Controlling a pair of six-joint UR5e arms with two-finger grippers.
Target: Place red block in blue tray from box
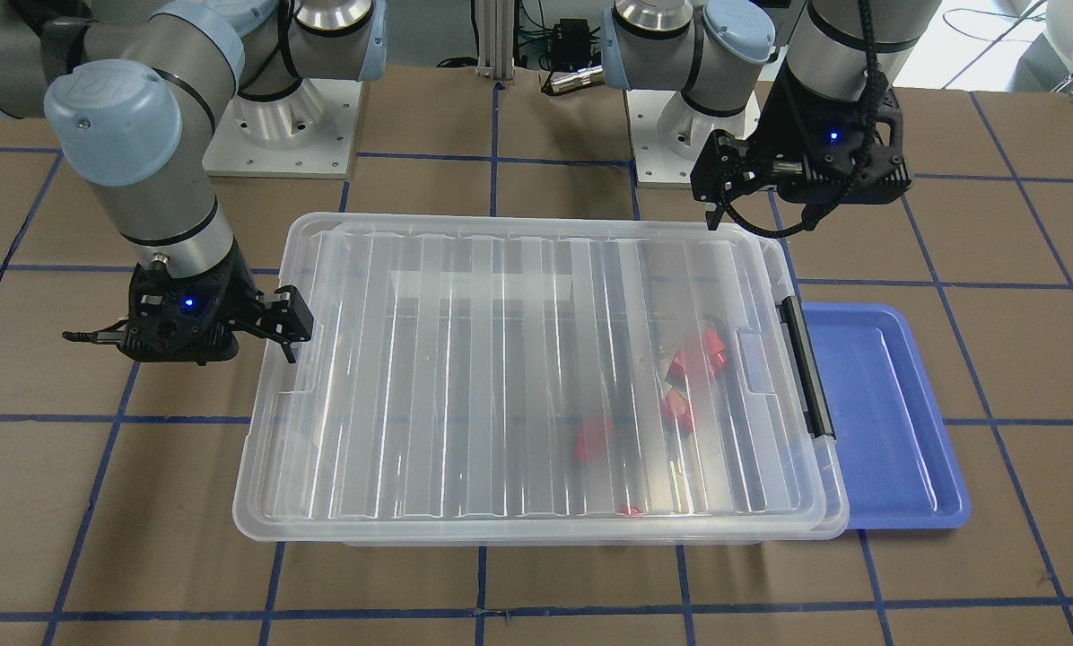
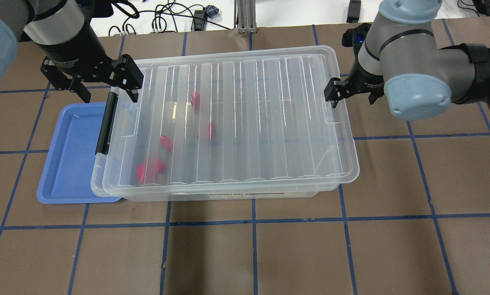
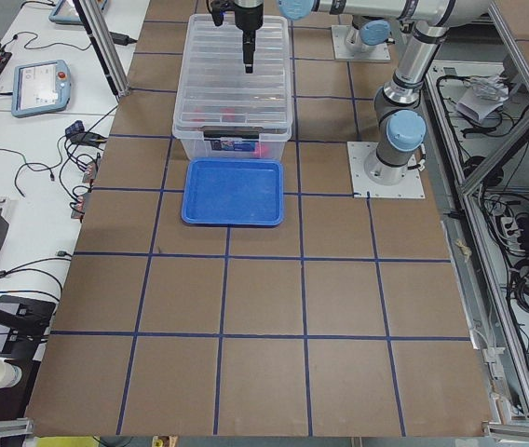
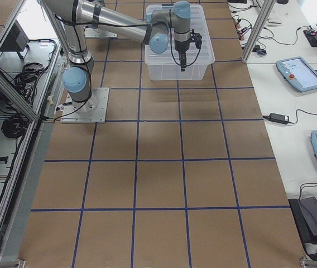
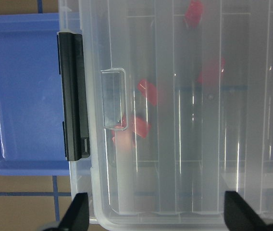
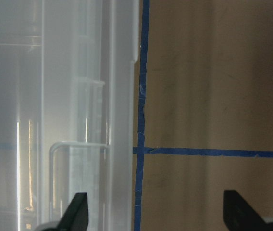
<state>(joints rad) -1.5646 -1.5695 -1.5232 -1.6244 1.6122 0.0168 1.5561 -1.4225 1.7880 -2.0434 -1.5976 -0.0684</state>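
Read the overhead view from left to right.

1. The left gripper (image 2: 110, 97) hangs above the latch end of the box (image 2: 345, 166). Its jaws are spread wide and grip nothing. One finger stands just off the blue tray's corner, the other over the corner of the lid (image 2: 249, 119).

2. The blue tray lies flat on the table (image 2: 269, 254), just beside the box's short end. Its near edge is tucked under the box's overhanging rim.

3. The black latch (image 2: 104, 123) runs along that short end. Whether it is fastened, you cannot tell.

4. The ribbed clear lid lies on the box. You see the red blocks (image 2: 166, 142) only through the lid. They all lie inside the box, on its floor, in the half nearer the latch. Two lie together close to the latch end and the others lie scattered toward the middle.

5. The right gripper (image 6: 156, 212) stands at the opposite short end of the box. Its jaws are likewise spread wide and hold nothing. In the right wrist view, one fingertip lies over the lid's edge and the other over bare table.
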